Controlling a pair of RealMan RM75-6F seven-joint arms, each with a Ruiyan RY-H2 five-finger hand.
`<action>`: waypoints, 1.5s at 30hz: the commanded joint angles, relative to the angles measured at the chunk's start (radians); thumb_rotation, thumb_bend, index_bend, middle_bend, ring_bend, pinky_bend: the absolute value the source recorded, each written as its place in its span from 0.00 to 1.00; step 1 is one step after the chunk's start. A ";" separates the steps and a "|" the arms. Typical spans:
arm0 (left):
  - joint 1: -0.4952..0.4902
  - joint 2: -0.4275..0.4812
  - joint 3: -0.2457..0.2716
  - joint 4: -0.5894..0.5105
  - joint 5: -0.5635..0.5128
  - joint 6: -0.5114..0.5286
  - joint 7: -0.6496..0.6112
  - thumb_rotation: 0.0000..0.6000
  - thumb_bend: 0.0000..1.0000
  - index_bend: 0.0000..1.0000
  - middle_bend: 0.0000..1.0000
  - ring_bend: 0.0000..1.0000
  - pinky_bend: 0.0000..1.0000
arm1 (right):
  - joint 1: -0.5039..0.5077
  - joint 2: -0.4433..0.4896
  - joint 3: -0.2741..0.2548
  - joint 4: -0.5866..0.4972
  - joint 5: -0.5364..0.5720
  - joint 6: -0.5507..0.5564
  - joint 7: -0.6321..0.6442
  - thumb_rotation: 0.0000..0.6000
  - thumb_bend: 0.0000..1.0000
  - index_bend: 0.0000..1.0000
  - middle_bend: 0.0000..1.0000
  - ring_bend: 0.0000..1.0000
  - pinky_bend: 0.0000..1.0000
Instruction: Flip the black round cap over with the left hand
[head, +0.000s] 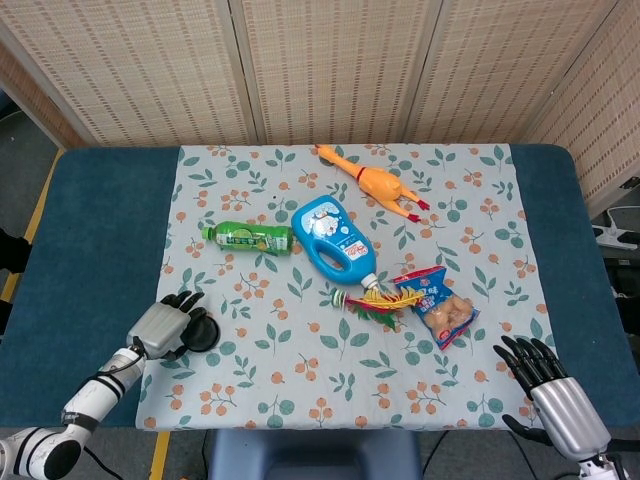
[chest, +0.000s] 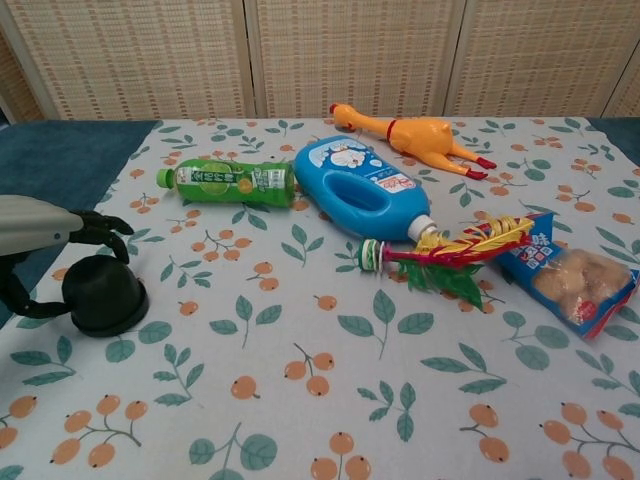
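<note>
Left robot hand (chest: 40, 235) arches over the black round cap (chest: 103, 295), dark fingers (chest: 103, 228) curled around its domed top, apparently grasping it. It is matte black plastic, a low dome on a flared rim, sitting on the leaf-printed cloth (head: 300, 360) near the counter's (head: 100, 240) left front edge. Right robot hand (head: 555, 395) hovers off the front right corner, fingers spread, holding nothing.

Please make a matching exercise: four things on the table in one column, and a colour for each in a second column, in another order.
1. cap
2. bottle
3. jug
4. chicken

a. blue
b. orange
c. black
d. green

Pairs: 1-c, 2-d, 3-a, 4-b
</note>
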 joint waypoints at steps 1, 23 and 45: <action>0.004 -0.015 0.002 0.013 0.009 0.017 0.018 1.00 0.35 0.35 0.00 0.00 0.17 | -0.001 0.000 0.000 0.000 0.000 0.001 0.001 1.00 0.09 0.00 0.00 0.00 0.00; 0.047 0.092 -0.036 -0.101 0.150 0.120 -0.096 1.00 0.39 0.54 0.00 0.00 0.20 | 0.000 -0.002 0.000 -0.001 0.001 -0.006 -0.007 1.00 0.09 0.00 0.00 0.00 0.00; 0.071 0.092 -0.028 0.150 -0.062 -0.069 -0.204 1.00 0.39 0.05 0.00 0.00 0.20 | -0.001 -0.005 0.000 -0.012 0.016 -0.022 -0.033 1.00 0.09 0.00 0.00 0.00 0.00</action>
